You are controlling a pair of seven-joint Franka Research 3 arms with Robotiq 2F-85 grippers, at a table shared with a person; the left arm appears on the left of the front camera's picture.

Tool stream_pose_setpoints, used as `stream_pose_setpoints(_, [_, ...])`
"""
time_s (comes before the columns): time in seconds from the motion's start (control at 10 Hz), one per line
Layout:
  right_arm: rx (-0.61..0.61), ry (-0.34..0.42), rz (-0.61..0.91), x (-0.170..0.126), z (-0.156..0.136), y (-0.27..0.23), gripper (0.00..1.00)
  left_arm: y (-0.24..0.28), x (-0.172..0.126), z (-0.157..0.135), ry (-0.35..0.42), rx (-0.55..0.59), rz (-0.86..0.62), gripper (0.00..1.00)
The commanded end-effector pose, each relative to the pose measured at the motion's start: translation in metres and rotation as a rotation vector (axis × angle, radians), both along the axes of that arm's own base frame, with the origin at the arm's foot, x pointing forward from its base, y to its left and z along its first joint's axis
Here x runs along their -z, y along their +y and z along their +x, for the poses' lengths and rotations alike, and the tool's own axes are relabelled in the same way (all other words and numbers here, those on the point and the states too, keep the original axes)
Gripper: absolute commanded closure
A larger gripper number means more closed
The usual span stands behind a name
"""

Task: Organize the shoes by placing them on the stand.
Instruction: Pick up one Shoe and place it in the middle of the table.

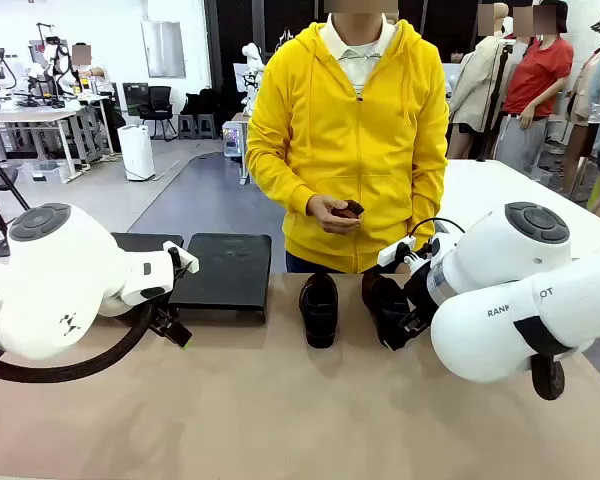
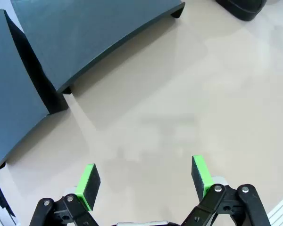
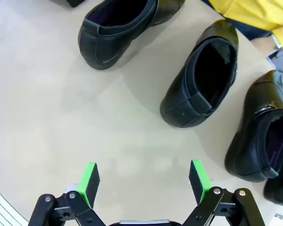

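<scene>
A: Entry: left gripper (image 2: 144,181), what state?
B: Jaws wide apart, nothing between the green pads (image 2: 88,186). It hangs over bare beige tabletop (image 2: 217,103), near the front edge of the stand, which is two low, matte black, sloped rectangular platforms on short legs. In its wrist view one platform (image 2: 94,33) runs across the top and the other (image 2: 9,94) sits at the left edge. The two are side by side and close together.
A: And the right gripper (image 3: 143,181)?
B: Spread just as wide, holding nothing, above the tabletop near the shoes. Its pads are clear of all of them.
A: Where are the shoes?
B: On the table, off the stand. The right wrist view gives three black, slightly glossy leather slip-on loafers with rounded toes and thick soles. One (image 3: 120,28) is at the top, a second (image 3: 203,80) in the middle, and a third (image 3: 259,136) at the right with a shiny trim bar. All are upright on their soles, toes pointing away from the gripper, close but not touching. A dark shape (image 3: 279,188) at the lower right corner may be a fourth; cannot tell.
A: Front view?
B: Two loafers side by side, to the right of the stand. The right arm's gripper covers part of the right-hand one.
A: The person?
B: At the far side, in a yellow zip hoodie (image 1: 360,120). One hand is at the waist around a small dark object, the other down near the table edge by the right gripper; cannot tell what it is.
</scene>
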State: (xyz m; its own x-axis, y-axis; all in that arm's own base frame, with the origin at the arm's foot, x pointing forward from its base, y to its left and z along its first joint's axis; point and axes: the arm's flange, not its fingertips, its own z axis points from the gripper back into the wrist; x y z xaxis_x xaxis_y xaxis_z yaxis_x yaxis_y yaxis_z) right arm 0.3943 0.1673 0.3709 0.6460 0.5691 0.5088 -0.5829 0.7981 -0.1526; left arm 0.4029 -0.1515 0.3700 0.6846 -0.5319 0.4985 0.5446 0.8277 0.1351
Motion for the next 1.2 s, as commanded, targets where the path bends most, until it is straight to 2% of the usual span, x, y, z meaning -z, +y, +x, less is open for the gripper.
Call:
stream_pose_setpoints(0.0, [0.0,0.0,0.0,0.0,0.0,0.0,0.0,0.0,-0.0002,-0.0001,0.0,0.0,0.0,0.0])
stream_pose_setpoints(1.1, [0.0,0.0,0.0,0.0,0.0,0.0,0.0,0.0,-0.0002,-0.0001,0.0,0.0,0.0,0.0])
